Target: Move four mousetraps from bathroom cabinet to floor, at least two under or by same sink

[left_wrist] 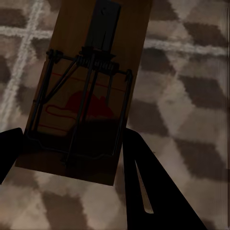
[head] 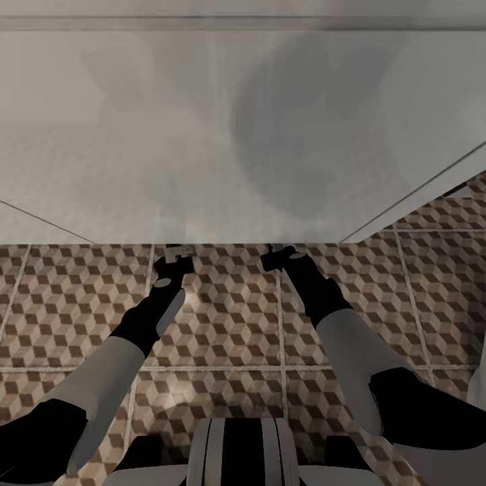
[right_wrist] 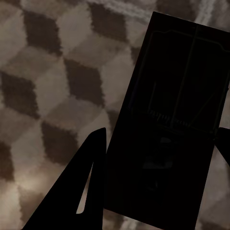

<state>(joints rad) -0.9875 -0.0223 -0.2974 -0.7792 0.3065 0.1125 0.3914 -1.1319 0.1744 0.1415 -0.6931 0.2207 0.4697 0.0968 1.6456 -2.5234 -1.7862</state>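
Note:
My left gripper (head: 177,256) is shut on a mousetrap (left_wrist: 91,91), a brown wooden board with a dark spring bar and a red mark, held between the dark fingers (left_wrist: 148,187) above the bathroom floor (left_wrist: 191,96). In the right gripper (head: 283,256) sits a second mousetrap (right_wrist: 177,120), deep in shadow and almost black, clamped between its fingers (right_wrist: 86,187). Both arms reach forward side by side over the brown-and-beige cube tiles (head: 229,324). Their tips are at the lower edge of a broad hazy white surface (head: 202,135). I cannot tell whether that surface is the sink unit.
The white surface spans the upper half of the head view, and slanted pale edges (head: 418,196) run down on both sides. Patterned tiles with pale grout lines (head: 280,317) stretch under and behind the arms. My own trunk (head: 236,452) shows at the near edge.

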